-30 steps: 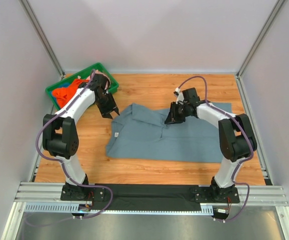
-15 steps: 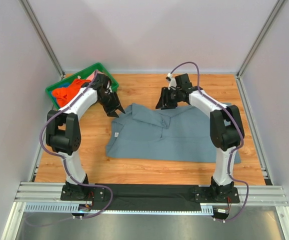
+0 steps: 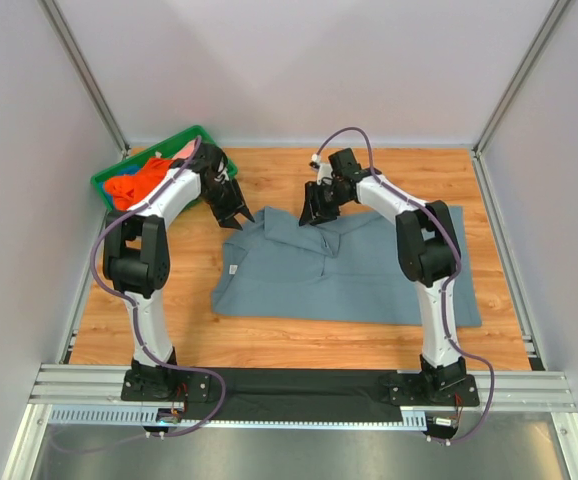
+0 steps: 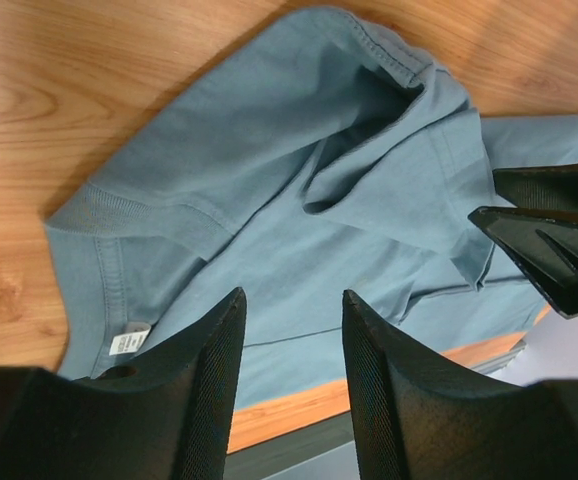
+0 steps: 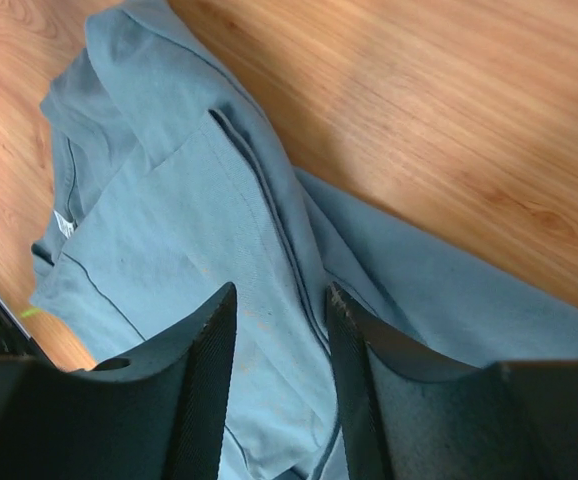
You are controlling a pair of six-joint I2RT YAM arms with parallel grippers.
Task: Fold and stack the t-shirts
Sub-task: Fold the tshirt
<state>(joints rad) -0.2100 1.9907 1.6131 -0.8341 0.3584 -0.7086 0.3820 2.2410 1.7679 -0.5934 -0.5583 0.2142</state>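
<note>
— While both arms are stretched toward the far side of the counter (image 3: 269,340), where is the grey-blue t-shirt (image 3: 369,280) found?
— It is spread across the middle of the counter, reaching toward the right edge, with part of its far side folded over itself. Its white neck label (image 3: 231,270) is seen near its left edge.
— And the other t-shirts?
— An orange t-shirt (image 3: 129,185) and a pink t-shirt (image 3: 182,150) are heaped in the green bin (image 3: 100,190) at the far left corner.
— How are the left jaws set?
— They are held well apart above the shirt's far left corner, near the bin; nothing is gripped.
— The right jaws?
— They are parted too, hung over the shirt's far edge near the counter's middle, and nothing is caught between them
</note>
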